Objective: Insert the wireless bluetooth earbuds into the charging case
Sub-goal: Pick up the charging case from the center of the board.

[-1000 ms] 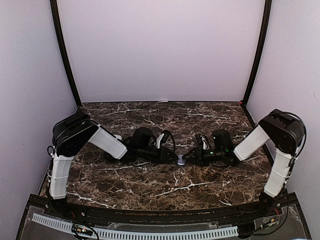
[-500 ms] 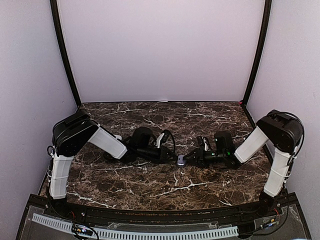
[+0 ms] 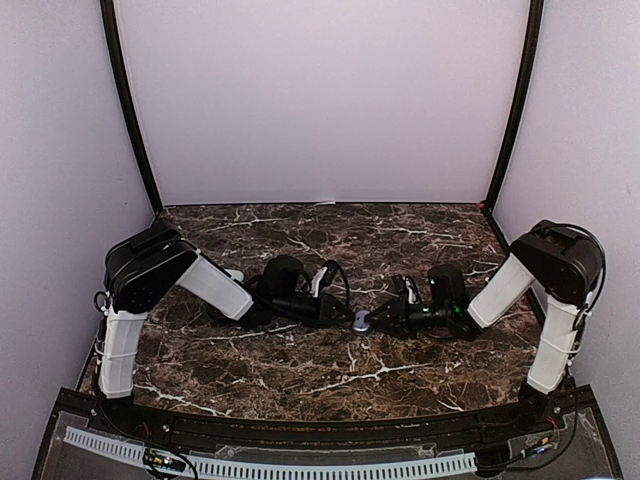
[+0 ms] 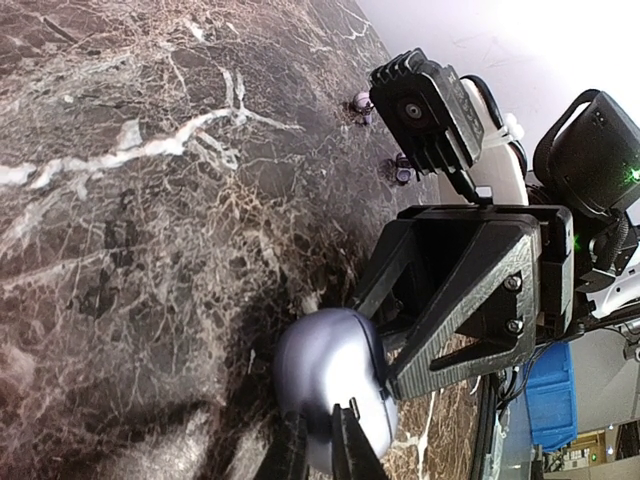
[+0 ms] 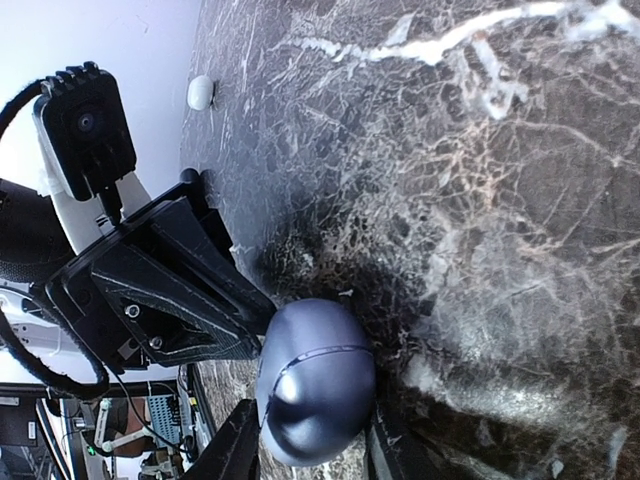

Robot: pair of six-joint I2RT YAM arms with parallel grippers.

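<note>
Evidently the case (image 4: 325, 365), smooth and likely slippery, rests on the tabletop (image 4: 150, 200), straddled across its flanks by the part-open right claw (image 5: 310, 440), the closed left claw (image 4: 322, 440) touching it, with tiny, light purple buds (image 4: 403, 170) lying well apart.

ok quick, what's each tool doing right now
left tool: closed, tips by the charging case
right tool: part open around the charging case

Left end effector (image 4: 325, 432) fully closed
</note>
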